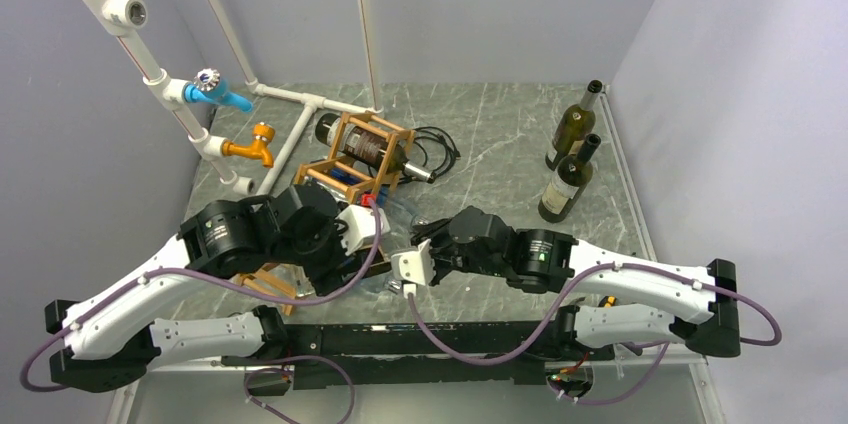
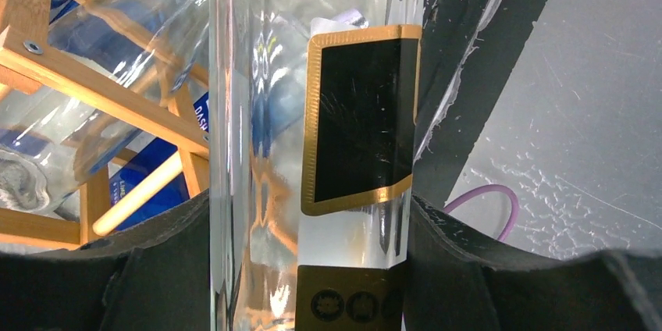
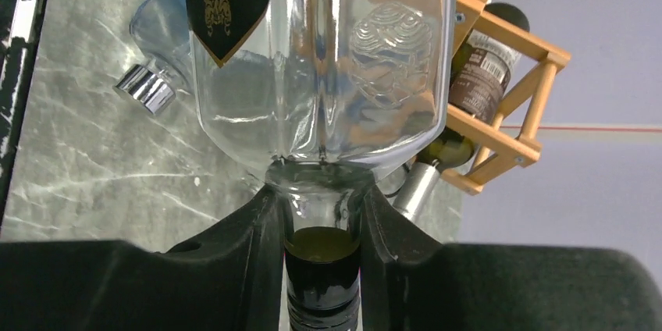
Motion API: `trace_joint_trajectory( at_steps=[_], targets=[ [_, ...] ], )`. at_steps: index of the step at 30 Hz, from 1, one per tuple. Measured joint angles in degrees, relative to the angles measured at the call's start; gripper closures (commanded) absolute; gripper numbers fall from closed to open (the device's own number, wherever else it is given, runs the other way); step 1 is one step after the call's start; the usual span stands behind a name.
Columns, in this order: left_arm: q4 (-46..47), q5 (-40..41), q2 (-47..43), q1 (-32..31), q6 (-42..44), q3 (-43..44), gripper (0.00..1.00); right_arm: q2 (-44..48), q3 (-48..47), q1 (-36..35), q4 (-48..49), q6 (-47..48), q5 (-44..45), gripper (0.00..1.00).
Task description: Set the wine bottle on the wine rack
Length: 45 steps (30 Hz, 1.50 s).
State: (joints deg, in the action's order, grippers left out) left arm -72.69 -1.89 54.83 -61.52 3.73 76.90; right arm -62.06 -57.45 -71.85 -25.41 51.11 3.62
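Observation:
The wine bottle [image 2: 265,151] is clear glass with a black and gold label [image 2: 359,112] and is held between both arms. My left gripper [image 2: 312,214] is shut on its body, one finger pressed against each side. My right gripper [image 3: 322,206] is shut on its neck just above the dark cap [image 3: 322,268], with the bottle's shoulder [image 3: 328,73] rising ahead of it. The wine rack [image 1: 352,134], made of orange-brown sticks, stands just behind the grippers [image 1: 360,244] [image 1: 420,254]. It appears at the left in the left wrist view [image 2: 101,93] and at the right in the right wrist view [image 3: 507,140].
A dark bottle [image 1: 370,149] lies in the rack. Another clear bottle with a silver cap [image 3: 148,89] lies in the rack. Two dark green bottles [image 1: 572,126] [image 1: 568,179] stand at the back right. White pipes with a blue tap [image 1: 215,92] and an orange tap [image 1: 255,144] run along the left.

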Motion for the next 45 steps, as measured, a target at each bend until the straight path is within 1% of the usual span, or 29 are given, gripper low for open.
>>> trace_joint_trajectory(
  at_steps=[1, 2, 3, 4, 10, 14, 18, 21, 25, 28, 31, 40, 45],
  targets=[
    [0.0, 0.1, 0.3, -0.1, -0.1, 0.1, 0.61, 0.7, 1.3, -0.1, 1.2, -1.2, 0.3, 1.00],
    [0.1, 0.2, 0.8, -0.2, -0.1, 0.3, 0.41, 1.3, 2.3, -0.1, 2.2, -2.1, 0.4, 1.00],
    [0.1, 0.3, 1.2, -0.2, 0.0, 0.5, 0.12, 1.8, 2.8, -0.1, 2.6, -2.9, 0.4, 1.00],
    [0.1, 0.4, 1.8, -0.4, -0.2, 0.9, 0.01, 2.3, 3.3, -0.1, 2.8, -3.9, 0.4, 1.00],
    [4.7, 6.8, 3.0, -0.3, -4.1, 5.6, 0.00, 4.3, 4.3, -0.1, 0.9, -18.7, -0.4, 1.00],
    [7.8, 12.1, 3.1, 0.0, -5.4, 8.6, 0.00, 5.2, 5.3, 0.0, 1.2, -26.4, -0.5, 1.00],
    [9.8, 19.2, 2.5, 0.0, -7.0, 9.7, 0.01, 8.5, 7.6, 0.4, 1.2, -33.2, 0.2, 1.00],
    [10.4, 24.6, 0.7, 0.0, -8.3, 9.4, 0.01, 11.1, 8.1, 0.4, 0.8, -37.6, -0.3, 1.00],
    [14.0, 30.5, -5.9, 0.0, -10.1, 6.0, 0.00, 13.3, 8.7, 0.3, 1.4, -43.6, -1.7, 1.00],
    [15.7, 33.3, -11.0, 0.0, -11.2, 3.7, 0.01, 13.4, 9.9, 0.2, 2.9, -49.5, -2.0, 1.00],
    [17.2, 35.2, -14.1, 0.0, -12.2, 2.8, 0.00, 13.6, 11.5, 0.1, 5.2, -54.5, -2.2, 1.00],
    [18.2, 37.9, -14.5, 0.0, -14.1, 0.6, 0.00, 19.9, 13.9, 0.0, 7.0, -63.6, -3.8, 1.00],
    [19.0, 39.5, -14.5, 0.0, -14.6, -0.8, 0.00, 22.8, 14.3, -0.1, 3.5, -68.3, -8.2, 1.00]
  ],
)
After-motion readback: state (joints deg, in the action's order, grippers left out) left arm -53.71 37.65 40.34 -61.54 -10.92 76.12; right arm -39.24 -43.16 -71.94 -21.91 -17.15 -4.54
